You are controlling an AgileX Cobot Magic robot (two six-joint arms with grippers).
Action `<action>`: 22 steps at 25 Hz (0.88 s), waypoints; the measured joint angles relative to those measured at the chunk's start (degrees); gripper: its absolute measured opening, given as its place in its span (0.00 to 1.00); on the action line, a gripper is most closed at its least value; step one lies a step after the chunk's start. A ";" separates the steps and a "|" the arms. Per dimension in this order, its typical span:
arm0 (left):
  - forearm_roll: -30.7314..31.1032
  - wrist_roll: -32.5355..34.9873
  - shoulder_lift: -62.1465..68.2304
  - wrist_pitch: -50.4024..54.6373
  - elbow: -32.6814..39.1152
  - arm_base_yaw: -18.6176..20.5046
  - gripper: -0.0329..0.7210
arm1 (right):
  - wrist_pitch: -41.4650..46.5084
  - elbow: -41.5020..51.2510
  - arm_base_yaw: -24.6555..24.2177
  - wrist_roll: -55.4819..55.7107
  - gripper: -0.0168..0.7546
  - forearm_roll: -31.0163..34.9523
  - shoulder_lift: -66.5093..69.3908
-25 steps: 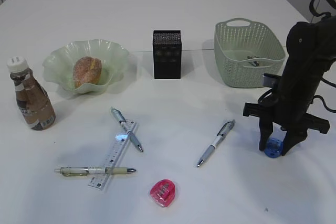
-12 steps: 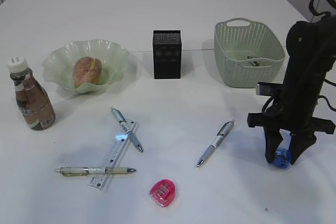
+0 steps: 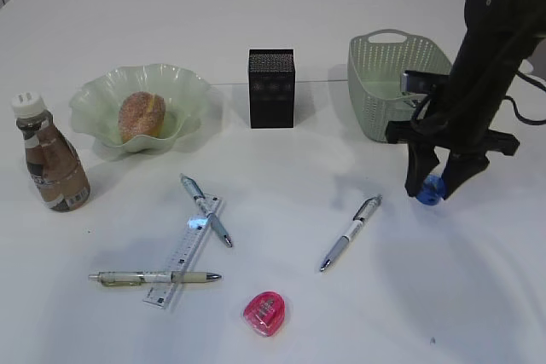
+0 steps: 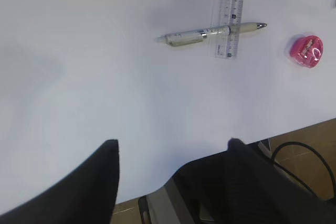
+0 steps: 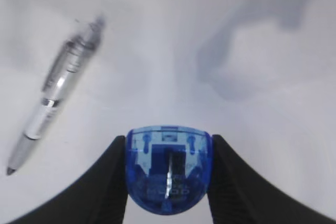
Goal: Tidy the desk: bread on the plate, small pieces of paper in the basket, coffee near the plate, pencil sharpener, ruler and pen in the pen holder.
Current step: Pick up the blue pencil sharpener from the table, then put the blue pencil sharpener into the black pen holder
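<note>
My right gripper is shut on a blue pencil sharpener, held above the desk just in front of the basket; the wrist view shows it pinched between both fingers. The left gripper is open and holds nothing at the desk's near edge. Bread lies in the plate, with the coffee to its left. A pink sharpener, the ruler and three pens lie in front of the pen holder. Small pieces of paper are hidden.
The right arm covers part of the basket's front wall and inside. From the left wrist, the ruler, a pen and the pink sharpener lie far ahead. A silver pen lies below and left of the held sharpener.
The right gripper has lifted the blue sharpener off the desk and carried it up and back toward the basket. Nothing else has moved.
</note>
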 joint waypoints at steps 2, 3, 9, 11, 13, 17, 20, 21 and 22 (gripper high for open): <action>-0.78 0.00 0.00 0.27 0.00 0.00 0.63 | 0.00 -1.87 0.00 -1.28 0.47 1.44 0.00; -0.92 0.00 0.00 0.58 0.00 0.00 0.62 | 0.12 -3.02 0.00 -2.14 0.47 2.51 0.00; -1.38 0.00 0.00 0.59 0.00 0.00 0.60 | 0.61 -9.53 0.25 -7.54 0.47 5.97 0.00; -1.50 0.00 0.00 0.00 0.00 0.00 0.60 | 0.61 -9.53 0.25 -7.54 0.47 5.97 0.00; -1.61 0.00 0.00 -0.97 0.00 0.00 0.60 | 1.08 -14.85 2.51 -14.94 0.47 5.97 0.00; -1.80 0.00 0.00 -2.36 0.00 0.00 0.59 | -0.52 -17.64 4.53 -19.89 0.47 6.09 0.00; -1.94 0.00 0.00 -3.01 0.00 0.00 0.59 | -5.39 -18.36 5.31 -22.07 0.47 6.35 0.00; -1.94 0.00 0.00 -3.17 0.00 0.00 0.59 | -8.15 -18.36 5.46 -22.83 0.47 6.80 0.00; -1.94 0.00 0.00 -3.44 0.00 0.00 0.59 | -9.95 -18.36 5.51 -23.36 0.47 7.02 0.03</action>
